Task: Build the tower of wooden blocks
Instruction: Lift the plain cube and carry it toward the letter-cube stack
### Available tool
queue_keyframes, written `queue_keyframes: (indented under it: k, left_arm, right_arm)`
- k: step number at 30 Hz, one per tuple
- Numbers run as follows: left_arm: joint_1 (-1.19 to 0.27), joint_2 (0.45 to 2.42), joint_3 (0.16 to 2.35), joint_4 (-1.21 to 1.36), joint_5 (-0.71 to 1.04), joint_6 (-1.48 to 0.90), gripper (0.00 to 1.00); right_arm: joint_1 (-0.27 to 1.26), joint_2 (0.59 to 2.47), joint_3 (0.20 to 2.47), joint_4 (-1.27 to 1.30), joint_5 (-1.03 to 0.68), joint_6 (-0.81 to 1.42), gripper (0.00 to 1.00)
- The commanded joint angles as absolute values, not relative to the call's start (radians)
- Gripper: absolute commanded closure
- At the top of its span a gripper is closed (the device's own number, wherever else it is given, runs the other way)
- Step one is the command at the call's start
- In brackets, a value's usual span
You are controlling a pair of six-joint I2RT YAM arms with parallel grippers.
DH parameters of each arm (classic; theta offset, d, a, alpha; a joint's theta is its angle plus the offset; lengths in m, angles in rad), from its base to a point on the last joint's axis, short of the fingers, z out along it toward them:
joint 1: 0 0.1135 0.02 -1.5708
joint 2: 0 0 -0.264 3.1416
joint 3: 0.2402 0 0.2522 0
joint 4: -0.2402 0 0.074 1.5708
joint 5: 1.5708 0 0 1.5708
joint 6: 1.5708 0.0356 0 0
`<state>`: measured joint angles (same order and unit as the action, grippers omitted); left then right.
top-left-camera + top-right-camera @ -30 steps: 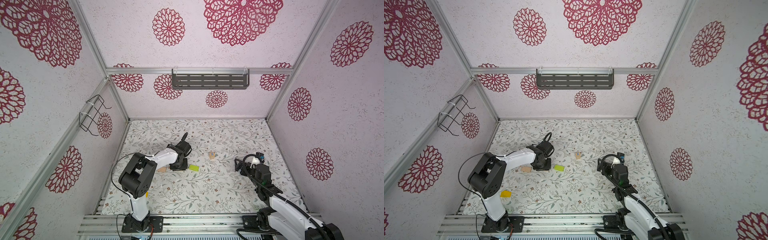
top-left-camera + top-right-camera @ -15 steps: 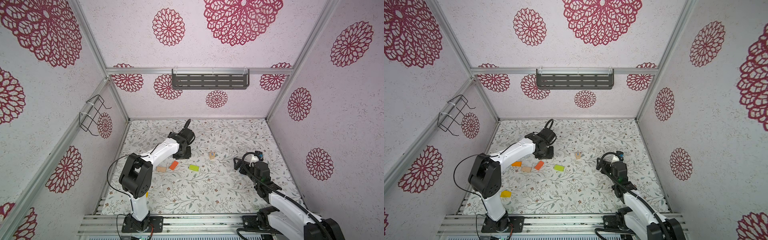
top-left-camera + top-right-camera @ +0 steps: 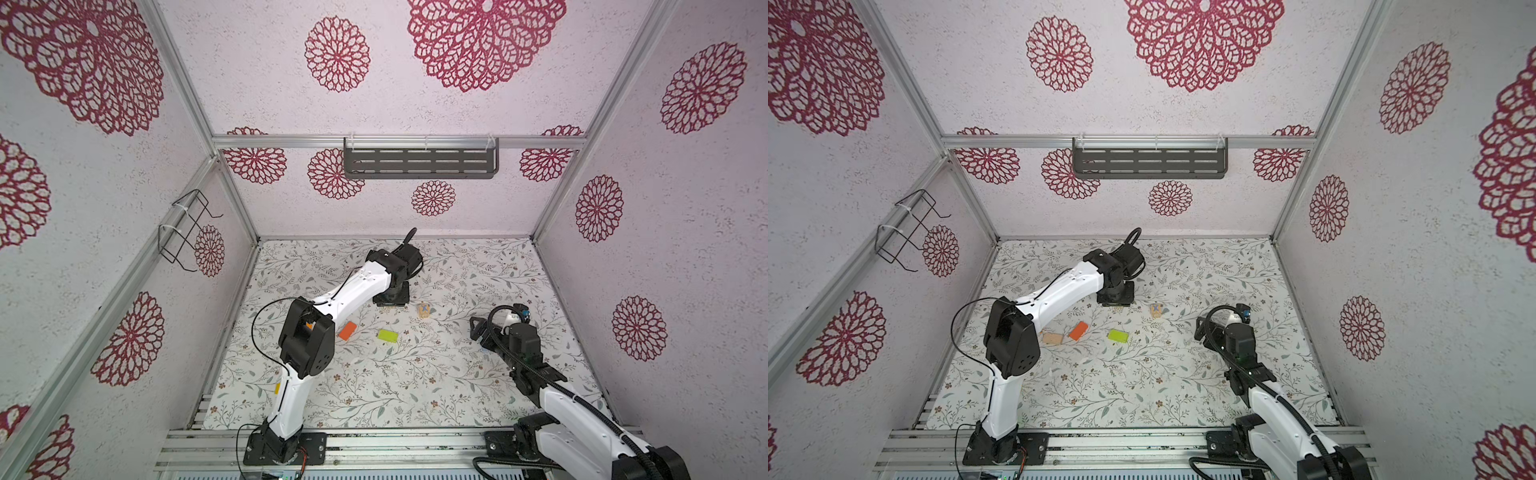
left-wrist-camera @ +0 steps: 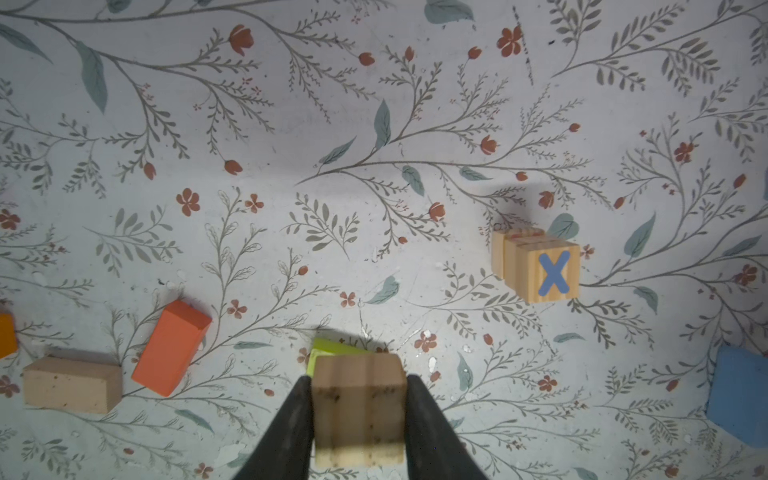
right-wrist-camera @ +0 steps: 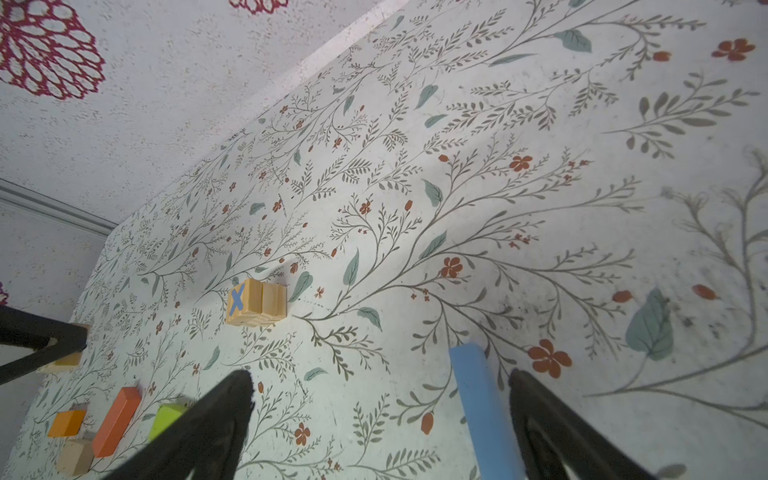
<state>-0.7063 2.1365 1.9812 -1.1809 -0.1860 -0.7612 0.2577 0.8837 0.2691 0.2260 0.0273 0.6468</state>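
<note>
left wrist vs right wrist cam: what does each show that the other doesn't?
Left wrist only: a clear view of the left hand shut on the plain cube, a finger on each side. Right wrist only: the open right hand and the wall. Both: the X-topped tower, red-orange bar, lime green block, light blue bar.

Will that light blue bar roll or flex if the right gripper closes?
Likely rigid: the light blue bar looks like painted wood. Flat faces, square edges: should slide, not roll. Lying nearer one finger of the open right gripper, it may skid sideways first.
</note>
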Motion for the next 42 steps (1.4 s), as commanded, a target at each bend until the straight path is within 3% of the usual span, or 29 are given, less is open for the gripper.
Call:
queue_keyframes:
  k: [1,17,42]
  left_arm:
    - [-0.722,2.170,2.064,-1.247,-0.221,-0.812,0.62]
    - [-0.818,2.407,2.388,-1.221,-0.196,-0.944,0.62]
    - [-0.858,2.462,2.378,-1.177,-0.231,-1.040,0.61]
  right_arm:
    - [0.250,0.867,0.286,0.231,0.054,0.688,0.01]
    - [0.241,0.854,0.274,0.228,0.045,0.715,0.01]
    - [0.237,0.846,0.264,0.235,0.040,0.730,0.01]
